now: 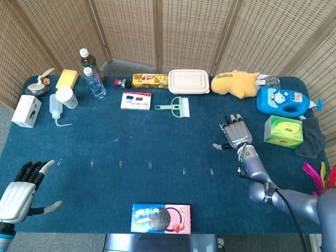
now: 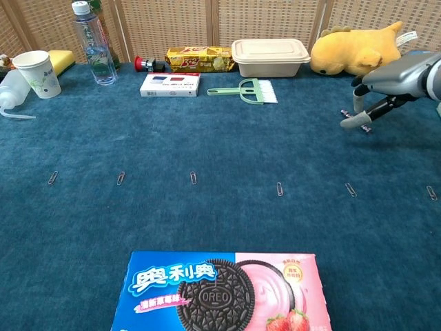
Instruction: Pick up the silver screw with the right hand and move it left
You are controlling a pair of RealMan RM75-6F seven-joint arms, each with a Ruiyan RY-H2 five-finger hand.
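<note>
The silver screw (image 2: 347,114) lies on the blue cloth at the right, small and thin, partly covered by fingers. My right hand (image 2: 394,77) hovers over it with fingers spread. The thumb tip (image 2: 353,123) is just on the screw's near side and a fingertip (image 2: 357,97) is just behind it. I cannot tell whether either touches it. In the head view the right hand (image 1: 237,135) is at the right middle of the table, palm down, and mostly hides the screw. My left hand (image 1: 20,190) waits at the near left corner, fingers apart, holding nothing.
A row of paper clips (image 2: 279,187) crosses the cloth left of the right hand. A green brush (image 1: 177,106), a red-blue box (image 1: 136,100) and a lidded container (image 1: 188,81) sit behind. A green box (image 1: 283,130) and a blue bottle (image 1: 284,101) stand right. An Oreo box (image 1: 160,217) lies at the front.
</note>
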